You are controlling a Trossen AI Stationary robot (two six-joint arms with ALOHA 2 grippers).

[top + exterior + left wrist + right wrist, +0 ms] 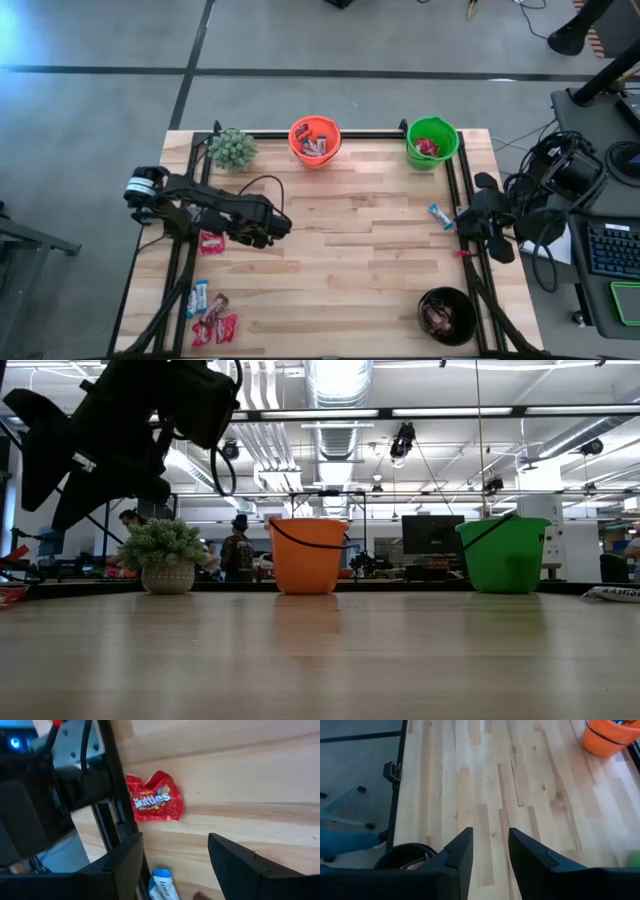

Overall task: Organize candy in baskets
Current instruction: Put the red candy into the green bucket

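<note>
Left pincer point(175, 865) open above red candy point(153, 798), wooden table point(350, 250)

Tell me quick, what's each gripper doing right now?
Left gripper: open, empty, above the red Skittles pack.
Right gripper: open, empty.

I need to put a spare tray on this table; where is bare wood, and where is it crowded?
The widest bare patch is mid-table, bordered by the orange basket, green basket, black basket and the left gripper. It is crowded at the near left corner, where the candy lies, and along the right rail by the right gripper.
</note>
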